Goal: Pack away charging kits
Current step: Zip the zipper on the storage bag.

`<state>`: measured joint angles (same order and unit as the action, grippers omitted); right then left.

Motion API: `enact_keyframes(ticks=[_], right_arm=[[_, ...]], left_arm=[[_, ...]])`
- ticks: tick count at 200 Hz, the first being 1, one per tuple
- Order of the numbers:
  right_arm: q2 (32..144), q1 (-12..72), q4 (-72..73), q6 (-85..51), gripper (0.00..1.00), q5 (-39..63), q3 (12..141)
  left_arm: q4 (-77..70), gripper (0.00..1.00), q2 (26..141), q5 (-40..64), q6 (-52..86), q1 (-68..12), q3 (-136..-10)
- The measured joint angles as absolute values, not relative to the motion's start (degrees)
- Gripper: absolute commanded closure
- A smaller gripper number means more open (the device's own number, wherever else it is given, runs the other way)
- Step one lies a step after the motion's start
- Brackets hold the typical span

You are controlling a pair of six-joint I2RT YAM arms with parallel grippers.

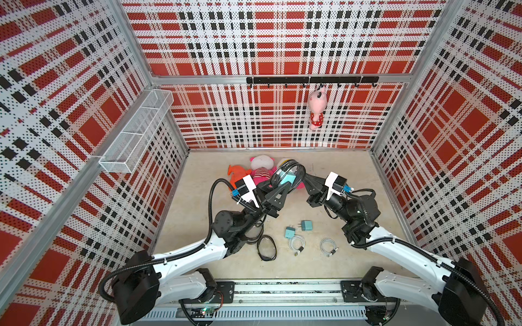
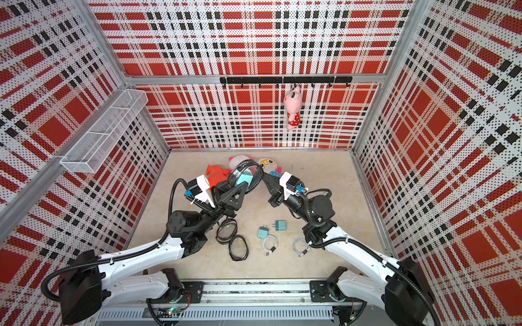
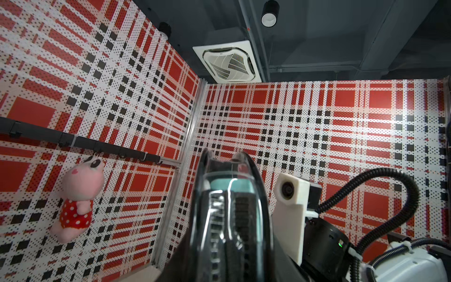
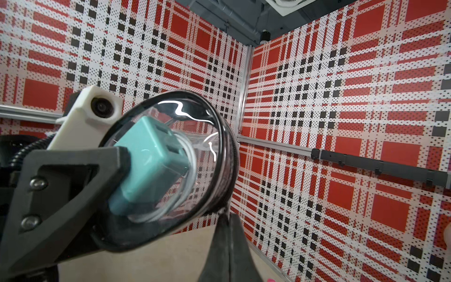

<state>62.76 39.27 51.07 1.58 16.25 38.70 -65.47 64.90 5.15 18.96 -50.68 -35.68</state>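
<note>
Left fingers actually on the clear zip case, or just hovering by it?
Touching. Right wrist view shows one of the left fingers pressed flat on the clear zip case, right over the teal adapter inside.

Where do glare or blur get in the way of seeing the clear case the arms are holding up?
Right wrist view: bright white squiggles of glare on the clear case, yet the teal adapter inside is sharp. Left wrist view: the case sits edge-on, too close, blurred. Both top views: evenly lit, walls bowed by the wide lens, case small.
</note>
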Motion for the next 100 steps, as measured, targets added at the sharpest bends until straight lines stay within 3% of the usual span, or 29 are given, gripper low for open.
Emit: enact_keyframes(ticks=[100], right_arm=[[62.7, 37.0, 45.6, 16.6, 1.0, 17.0, 38.7]], left_arm=[[-42.2, 1.0, 55.8, 5.0, 20.6, -50.8, -35.7]])
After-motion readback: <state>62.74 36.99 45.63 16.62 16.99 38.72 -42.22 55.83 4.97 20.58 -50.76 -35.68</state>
